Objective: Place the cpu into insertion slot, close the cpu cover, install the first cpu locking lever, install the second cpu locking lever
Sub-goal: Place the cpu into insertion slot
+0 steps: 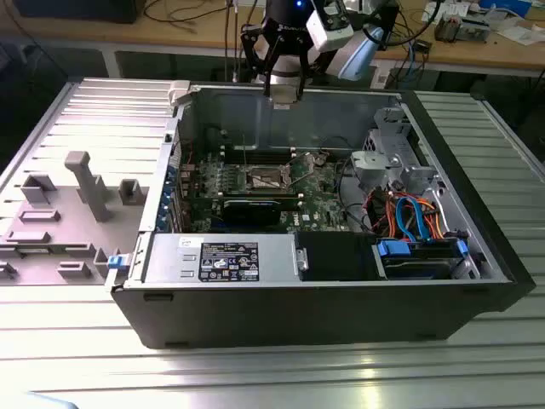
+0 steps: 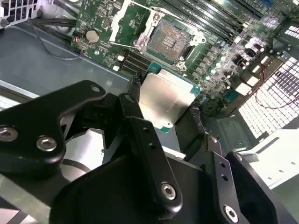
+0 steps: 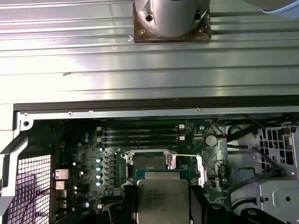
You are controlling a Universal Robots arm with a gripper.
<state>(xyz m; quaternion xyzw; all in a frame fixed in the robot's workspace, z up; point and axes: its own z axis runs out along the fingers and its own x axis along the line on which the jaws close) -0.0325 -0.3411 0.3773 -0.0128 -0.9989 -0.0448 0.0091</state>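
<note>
On the exterior view's left, a grey plastic rack (image 1: 77, 209) lies on the ribbed metal table (image 1: 255, 375). Beside it sits the open computer case (image 1: 324, 298), with a sticker (image 1: 228, 261) by its near edge; I cannot read its words. The gripper (image 1: 283, 89) hangs over the far edge of the case. In the second wrist view its fingers (image 2: 133, 105) are a small way apart and pinch the cpu (image 2: 163, 95) in the air by two sides, hiding those edges. The insertion slot (image 2: 170, 39) lies bare in the middle of the green board (image 2: 105, 21). Blue and orange wires (image 1: 409, 217) sit by the case's right edge.
</note>
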